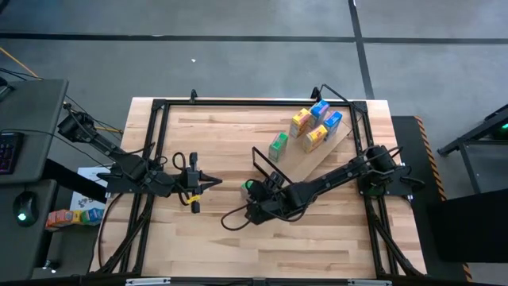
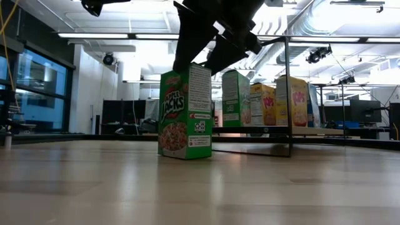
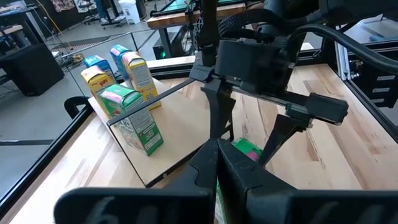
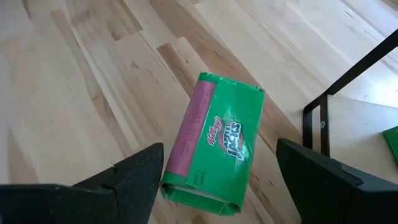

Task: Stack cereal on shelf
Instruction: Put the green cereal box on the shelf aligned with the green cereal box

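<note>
A green cereal box (image 2: pixel 185 112) stands upright on its bottom end on the tabletop, near the middle (image 1: pixel 248 187). My right gripper (image 2: pixel 195 62) hangs just above it, open. Its fingers stand to either side of the box's top (image 4: pixel 217 143), and no touch shows. The shelf (image 1: pixel 329 147), a light-wood board with a black frame (image 1: pixel 266 159) at its near end, lies slantwise at the far right. Several cereal boxes stand on it: green (image 1: pixel 278 145), yellow (image 1: pixel 302 121) and blue (image 1: pixel 320 110). My left gripper (image 1: pixel 214 183) waits shut at the table's left, pointing toward the right gripper (image 3: pixel 261 106).
The shelf's black frame (image 4: pixel 323 118) rises close beside my right gripper. A black rail frame (image 1: pixel 159 159) runs round the tabletop. Cables and a small yellow object (image 1: pixel 193 202) are on the left arm. Bare wood (image 1: pixel 222 135) lies between the arms and toward the far left.
</note>
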